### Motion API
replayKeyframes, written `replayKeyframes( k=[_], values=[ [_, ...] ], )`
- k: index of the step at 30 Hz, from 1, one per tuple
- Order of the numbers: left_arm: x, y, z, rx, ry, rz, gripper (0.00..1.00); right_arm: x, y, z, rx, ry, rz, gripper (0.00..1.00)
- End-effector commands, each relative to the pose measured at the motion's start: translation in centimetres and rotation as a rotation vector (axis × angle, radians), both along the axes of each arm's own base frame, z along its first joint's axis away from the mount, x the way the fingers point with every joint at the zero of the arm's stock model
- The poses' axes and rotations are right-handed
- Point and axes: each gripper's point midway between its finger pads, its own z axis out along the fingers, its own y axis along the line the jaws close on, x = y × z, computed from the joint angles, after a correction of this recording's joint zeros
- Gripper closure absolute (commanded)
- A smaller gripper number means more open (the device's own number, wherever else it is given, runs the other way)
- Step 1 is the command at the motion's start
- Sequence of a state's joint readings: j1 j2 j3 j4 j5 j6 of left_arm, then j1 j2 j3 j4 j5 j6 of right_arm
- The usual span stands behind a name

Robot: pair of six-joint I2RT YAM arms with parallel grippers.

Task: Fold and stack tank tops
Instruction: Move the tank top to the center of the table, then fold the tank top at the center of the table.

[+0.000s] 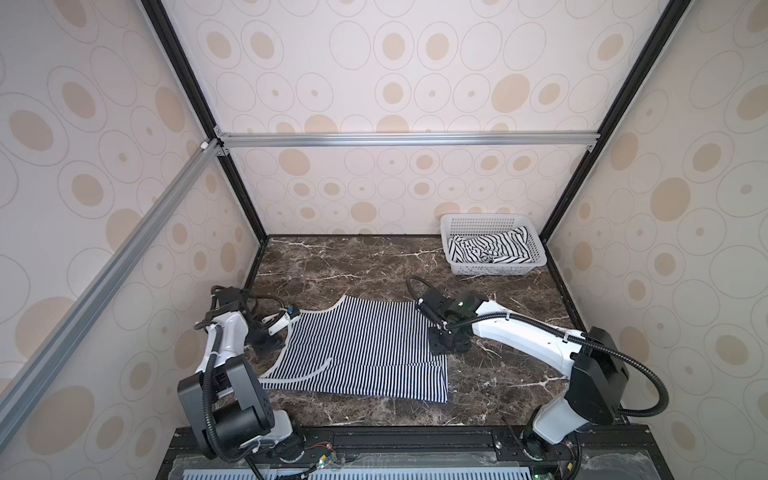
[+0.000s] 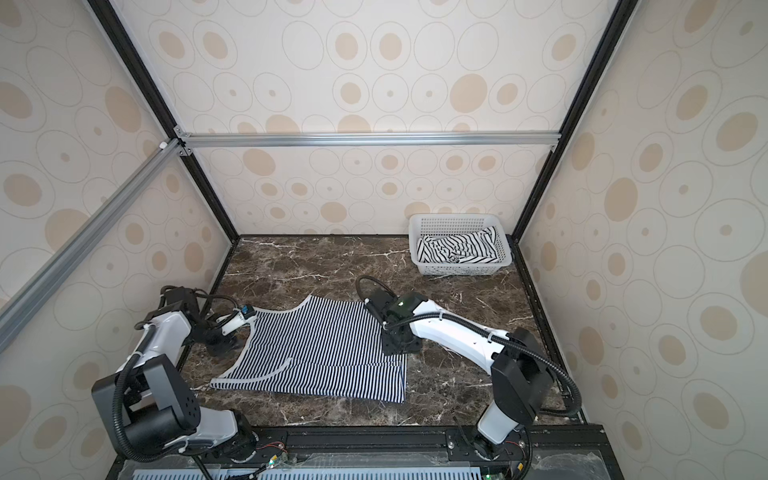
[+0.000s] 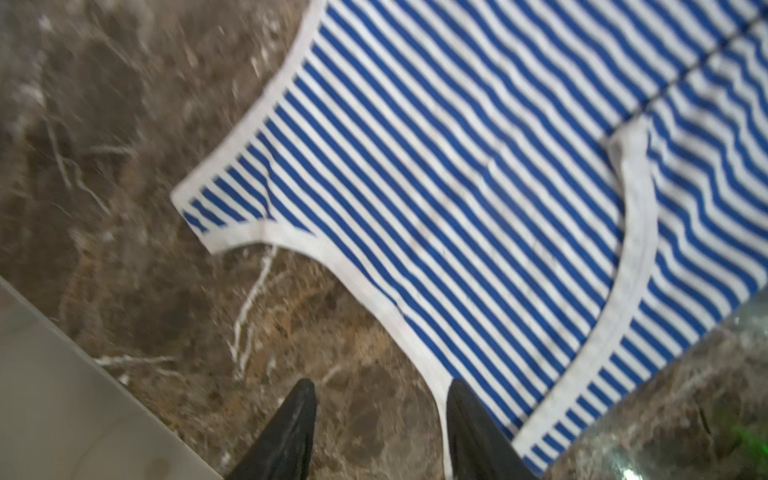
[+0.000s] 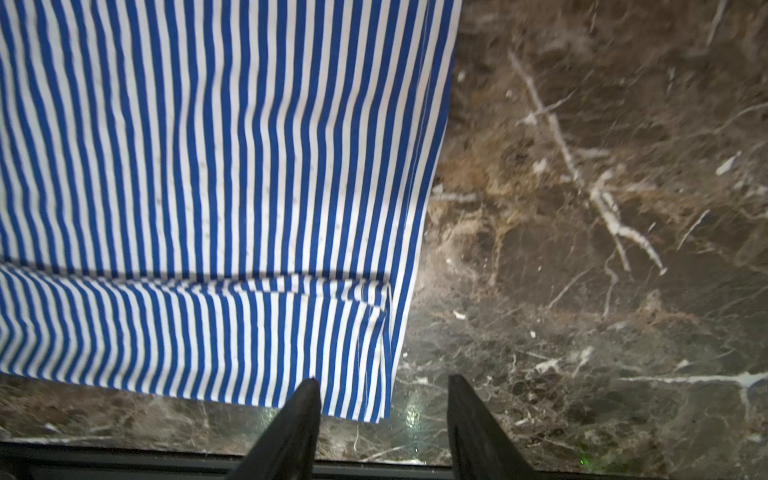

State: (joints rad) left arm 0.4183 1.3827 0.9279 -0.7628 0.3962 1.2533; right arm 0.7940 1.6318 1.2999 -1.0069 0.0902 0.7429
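1. We found the left gripper (image 3: 380, 386) and the right gripper (image 4: 382, 382) both parted and empty.
2. The narrow-striped tank top (image 1: 365, 349) lay partly folded mid-way across the desk (image 1: 498, 374).
3. The wide-striped tank top (image 1: 490, 249) sat bunched in the basket (image 1: 494, 269) at the far right corner.

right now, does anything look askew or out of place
The narrow-striped tank top is only partly folded: its near side is turned inward over the body. The wide-striped tank top lies crumpled in the white basket.
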Motion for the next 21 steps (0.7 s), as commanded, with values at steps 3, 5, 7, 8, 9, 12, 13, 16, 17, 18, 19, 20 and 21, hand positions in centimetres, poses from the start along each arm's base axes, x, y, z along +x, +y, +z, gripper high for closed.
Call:
replayKeyframes(
  k=[3, 5, 7, 8, 9, 12, 13, 16, 17, 18, 19, 20, 21],
  values=[
    [7.5, -3.7, 3.8, -0.138, -0.158, 0.125, 0.45, 5.4, -0.1, 0.2, 0.022, -0.006, 0.014, 0.48],
    [9.6, -5.4, 3.9, -0.180, -0.151, 0.142, 0.44, 7.8, -0.5, -0.3, 0.030, -0.002, -0.016, 0.48],
    [11.1, -6.8, 3.5, -0.188, -0.131, 0.136, 0.44, 9.7, -0.4, -0.8, 0.047, -0.002, -0.028, 0.49],
    [11.8, -7.6, 3.1, -0.182, -0.123, 0.126, 0.44, 10.6, -0.6, -1.2, 0.048, -0.002, -0.041, 0.50],
    [12.4, -8.2, 2.8, -0.178, -0.120, 0.118, 0.44, 11.3, -0.6, -1.6, 0.059, 0.003, -0.054, 0.50],
    [14.1, -9.6, 1.4, -0.160, -0.096, 0.107, 0.44, 13.3, -0.6, -3.4, 0.083, 0.017, -0.095, 0.52],
    [14.6, -10.0, 0.9, -0.158, -0.084, 0.106, 0.44, 13.7, -0.5, -4.0, 0.095, 0.028, -0.104, 0.52],
    [15.9, -10.8, -0.2, -0.169, -0.055, 0.113, 0.44, 14.8, -0.2, -5.4, 0.101, 0.038, -0.113, 0.53],
    [16.2, -10.8, -0.5, -0.174, -0.052, 0.124, 0.44, 15.1, -0.2, -5.8, 0.101, 0.039, -0.115, 0.53],
    [16.6, -11.0, -0.8, -0.181, -0.048, 0.132, 0.44, 15.4, -0.2, -6.3, 0.099, 0.042, -0.122, 0.53],
    [16.8, -11.1, -1.1, -0.184, -0.041, 0.139, 0.44, 15.7, -0.4, -6.7, 0.095, 0.041, -0.136, 0.53],
    [16.9, -11.3, -1.3, -0.185, -0.036, 0.144, 0.44, 16.0, -0.7, -7.1, 0.085, 0.036, -0.149, 0.54],
    [16.9, -11.5, -1.4, -0.188, -0.030, 0.146, 0.44, 16.3, -0.9, -7.5, 0.074, 0.030, -0.162, 0.54]
  ],
)
